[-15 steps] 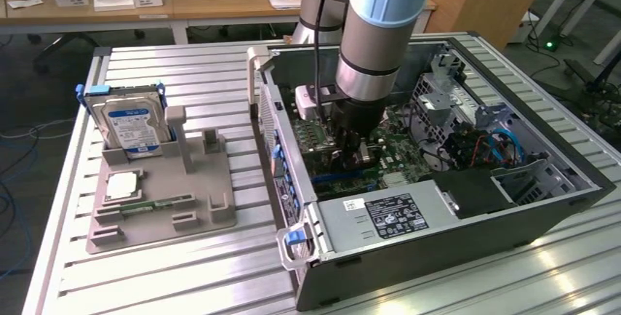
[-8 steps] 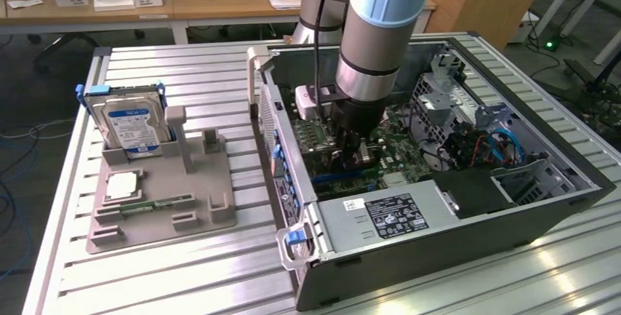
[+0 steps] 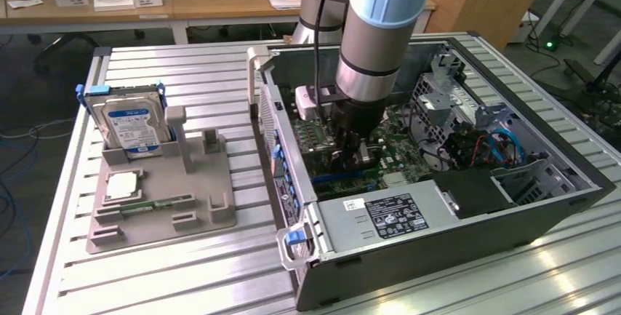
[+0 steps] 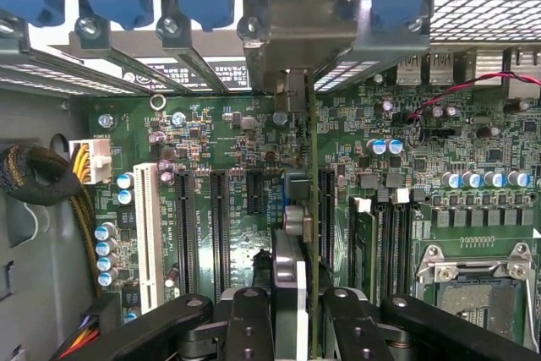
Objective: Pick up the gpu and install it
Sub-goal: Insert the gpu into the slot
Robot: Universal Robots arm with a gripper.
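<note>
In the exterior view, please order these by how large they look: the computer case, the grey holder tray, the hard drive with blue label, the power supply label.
Largest to smallest, as they look in the exterior view:
1. computer case
2. grey holder tray
3. hard drive
4. power supply label
The last two look close in size; the drive seems slightly larger.

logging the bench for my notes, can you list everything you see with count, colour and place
computer case: one, black, open, on the slatted table
motherboard: one, green, inside the case
gpu: one, dark card seen edge-on, upright over the motherboard slots, held in the jaws
power supply: one, grey, front of the case
hard drive: one, silver with blue label, upright on the grey holder
grey holder: one, exterior view's left
gripper: one, black, jaws shut on the gpu
</note>
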